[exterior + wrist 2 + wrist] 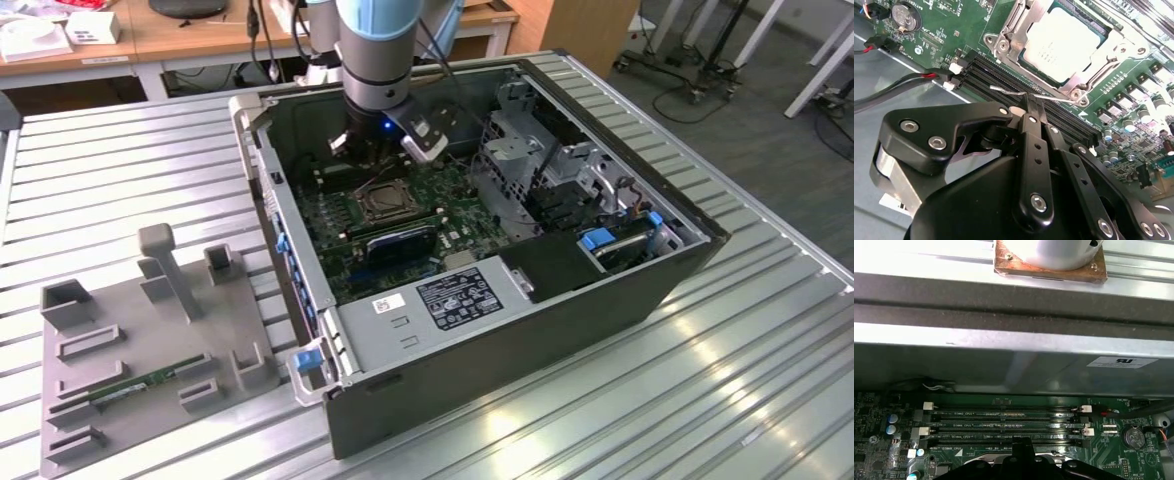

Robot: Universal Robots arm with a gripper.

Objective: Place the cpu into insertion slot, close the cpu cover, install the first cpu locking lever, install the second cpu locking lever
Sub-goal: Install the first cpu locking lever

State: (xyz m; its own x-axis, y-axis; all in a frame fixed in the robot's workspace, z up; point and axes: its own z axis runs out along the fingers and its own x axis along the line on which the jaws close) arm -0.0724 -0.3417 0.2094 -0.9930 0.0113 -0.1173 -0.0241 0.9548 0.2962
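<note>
Presently pinched to a narrow point at the gripper (1029, 111), tips right at the thin wire locking lever (1004, 91); hard to tell whether clamping it or only pressing. Straight ahead of the tips, just past the memory slots (999, 75), to the cpu (1064, 42), seated in the insertion slot (383, 203) under the lowered cpu cover (1114, 55). Crosswise to the tips along the lever's length, parallel to the socket's near edge. Tight on the far side of the slots, toward the case wall (1004, 360).
</note>
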